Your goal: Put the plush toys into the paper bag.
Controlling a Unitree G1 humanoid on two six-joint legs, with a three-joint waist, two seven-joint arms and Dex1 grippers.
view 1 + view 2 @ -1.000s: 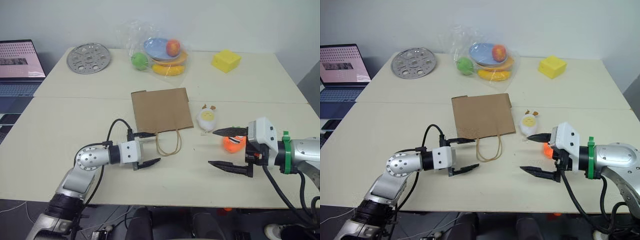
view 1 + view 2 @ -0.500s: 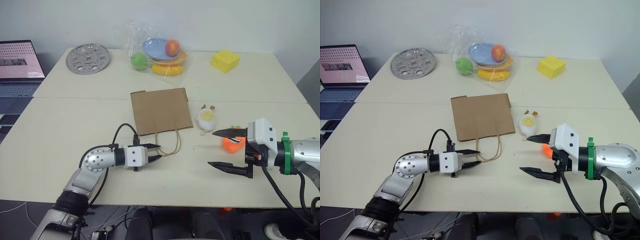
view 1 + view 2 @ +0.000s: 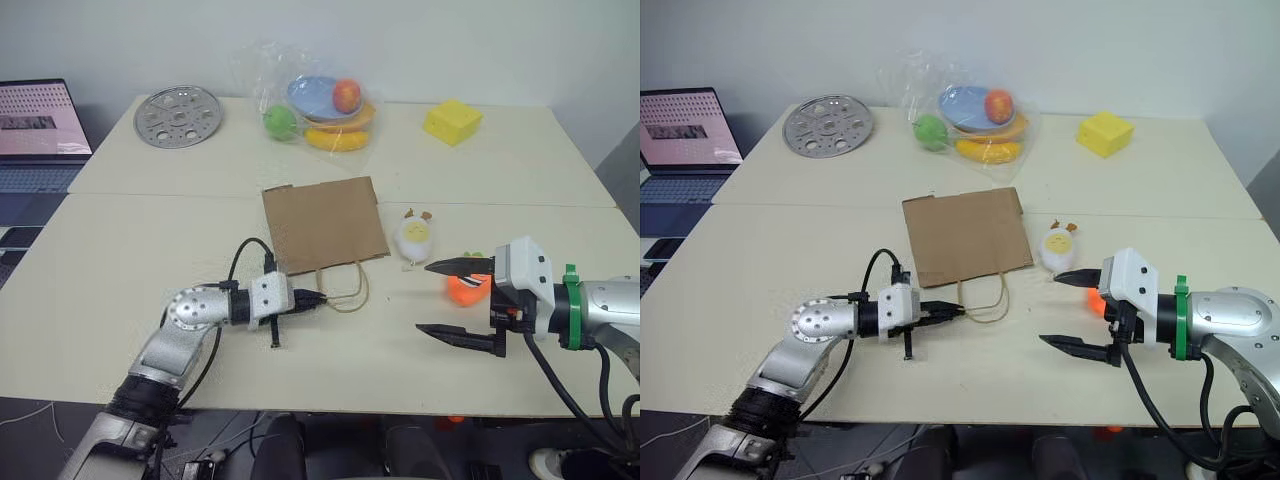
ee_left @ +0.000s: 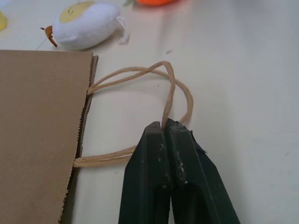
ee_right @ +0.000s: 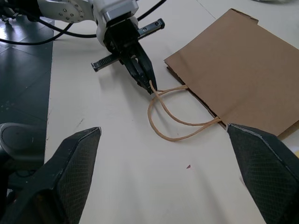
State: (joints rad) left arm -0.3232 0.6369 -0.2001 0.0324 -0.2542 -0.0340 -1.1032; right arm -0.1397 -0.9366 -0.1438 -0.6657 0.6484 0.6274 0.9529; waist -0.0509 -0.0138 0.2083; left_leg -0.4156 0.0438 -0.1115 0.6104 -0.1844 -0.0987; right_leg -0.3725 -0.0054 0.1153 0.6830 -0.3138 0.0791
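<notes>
The brown paper bag (image 3: 323, 222) lies flat in the middle of the table, its cord handles (image 3: 345, 295) toward me. My left gripper (image 3: 320, 298) is shut on one handle loop (image 4: 164, 112), pinching the cord at its tips. Just right of the bag lies the white-and-yellow egg plush toy (image 3: 413, 237). The orange carrot plush toy (image 3: 465, 288) sits further right, partly hidden behind my right gripper (image 3: 424, 297). That gripper hovers open above the table with nothing between its fingers.
At the back stand a clear plastic bag (image 3: 320, 100) of toy fruit and plates, a yellow block (image 3: 452, 121) and a perforated metal disc (image 3: 177, 116). A laptop (image 3: 40, 125) sits off the far left edge.
My left gripper went from open to shut on the bag's handle cord and rolled at the wrist. The handle loop is pulled slightly. The right arm has not moved.
</notes>
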